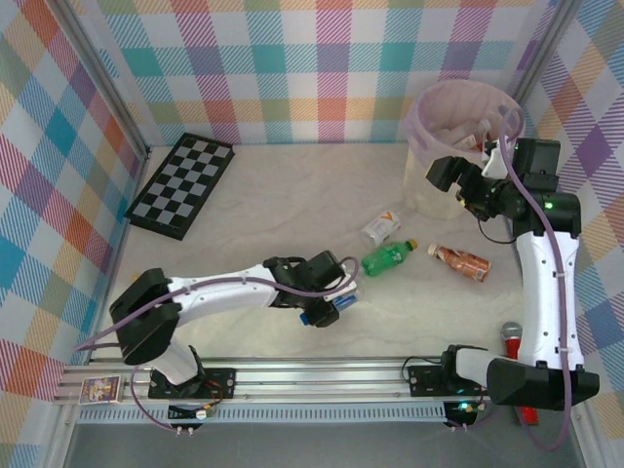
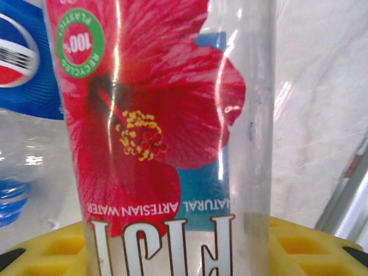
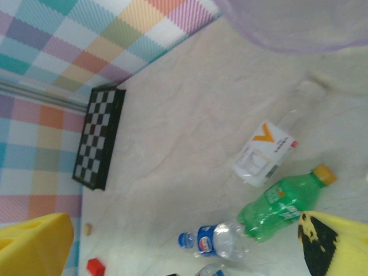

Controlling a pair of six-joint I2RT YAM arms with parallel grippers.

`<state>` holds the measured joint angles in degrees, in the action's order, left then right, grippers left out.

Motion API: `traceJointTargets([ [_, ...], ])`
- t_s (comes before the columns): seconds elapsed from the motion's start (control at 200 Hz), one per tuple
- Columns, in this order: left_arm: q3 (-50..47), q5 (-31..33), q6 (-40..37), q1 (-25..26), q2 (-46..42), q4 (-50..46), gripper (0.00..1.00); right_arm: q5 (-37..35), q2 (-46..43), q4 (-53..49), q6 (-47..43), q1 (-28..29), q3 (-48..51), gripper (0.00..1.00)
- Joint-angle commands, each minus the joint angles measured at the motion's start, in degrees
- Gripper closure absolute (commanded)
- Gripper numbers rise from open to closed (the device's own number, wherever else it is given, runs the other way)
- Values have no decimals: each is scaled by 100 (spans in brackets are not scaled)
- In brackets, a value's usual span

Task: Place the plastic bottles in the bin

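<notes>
My left gripper is low over the table's near middle, shut on a clear plastic bottle with a red flower label, which fills the gap between its yellow fingers. A blue-labelled bottle lies right beside it. A green bottle, a clear white-labelled bottle and a brown bottle lie mid-table. The bin stands at the far right with bottles inside. My right gripper hovers beside the bin, open and holding nothing.
A folded chessboard lies at the far left. A red stick rests by the right arm's base. A small red block sits on the table. Plaid walls close in the table on three sides.
</notes>
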<state>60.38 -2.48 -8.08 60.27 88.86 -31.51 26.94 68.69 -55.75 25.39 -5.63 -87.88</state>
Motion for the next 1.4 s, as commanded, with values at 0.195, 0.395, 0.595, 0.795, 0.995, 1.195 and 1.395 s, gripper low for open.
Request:
traceJointTargets([
  [0.195,198,-468,788,-971,-1000,153,55,707,126,841,660,1002,826,0],
  [0.395,328,-1196,1077,-1411,-975,577,57,922,542,1748,1097,2048,1421,1],
  [0.595,-22,-1977,1722,-1856,-1046,1810,57,1180,955,2470,1458,2548,1736,2],
  [0.795,-52,-2448,2099,-2050,-874,2486,57,1468,1384,2921,1590,2794,1756,10],
  [0.995,123,-2681,2091,-2054,-573,2547,57,1467,1640,3233,1706,2816,1784,27],
  [1.195,175,-2719,2118,-2054,-398,2648,55,1357,1755,3273,1770,2857,1717,36],
  [1.395,328,-2763,1988,-2055,-290,2551,45,1031,1706,3011,1701,2854,1654,38],
])
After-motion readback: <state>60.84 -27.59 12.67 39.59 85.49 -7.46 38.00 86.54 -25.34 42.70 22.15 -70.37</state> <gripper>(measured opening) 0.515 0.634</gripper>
